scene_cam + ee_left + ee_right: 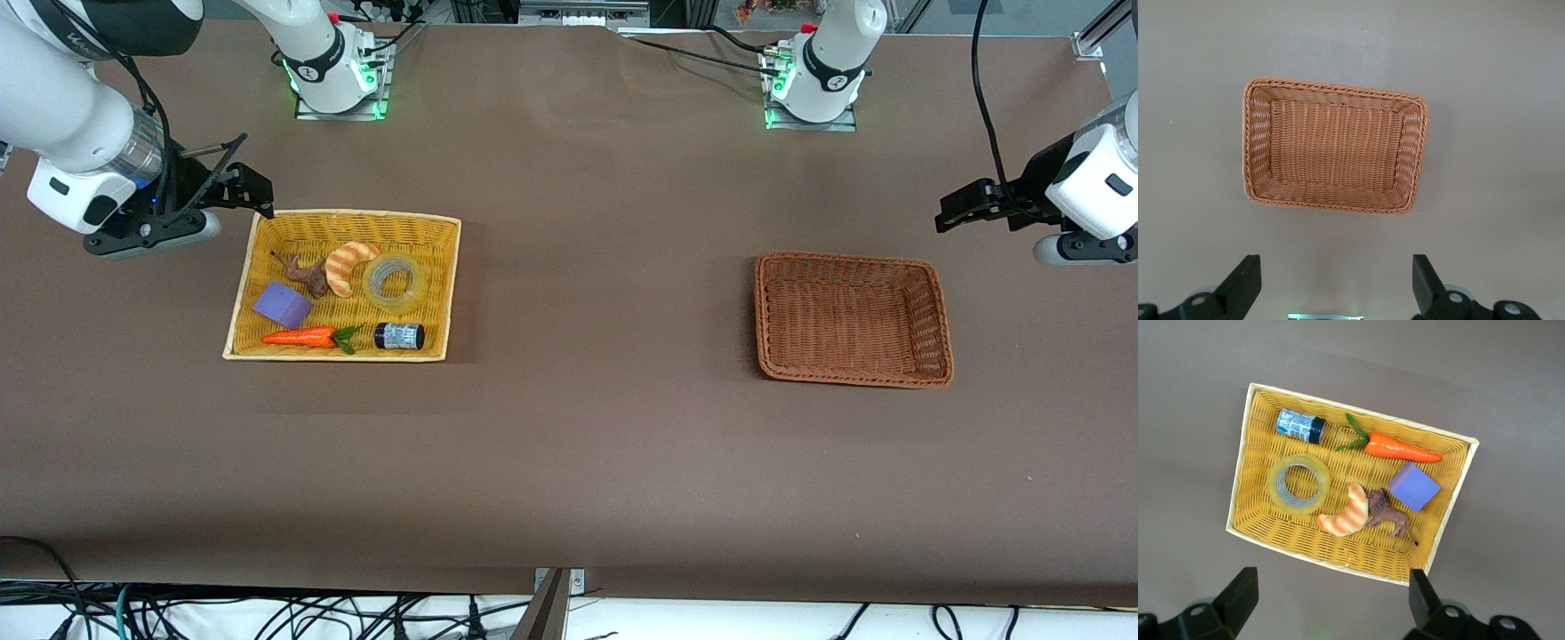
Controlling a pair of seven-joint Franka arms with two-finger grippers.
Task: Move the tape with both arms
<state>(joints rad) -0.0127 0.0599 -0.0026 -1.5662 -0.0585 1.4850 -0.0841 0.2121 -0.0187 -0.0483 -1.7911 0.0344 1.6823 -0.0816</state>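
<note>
The tape (396, 302), a yellowish translucent ring, lies flat in the yellow basket (240, 302) toward the right arm's end of the table. It also shows in the right wrist view (1279, 487). My right gripper (253, 188) is open and empty, up over the table just outside a corner of the yellow basket; in its wrist view (1331, 603) the jaws stand wide apart. My left gripper (956, 209) is open and empty, up over the table beside the empty brown basket (942, 320); its own view (1337, 287) looks down on that basket (1248, 147).
In the yellow basket with the tape lie a croissant (347, 265), a toy lion (307, 276), a purple block (283, 305), a carrot (302, 337) and a small dark jar (399, 336). The jar lies just nearer the front camera than the tape.
</note>
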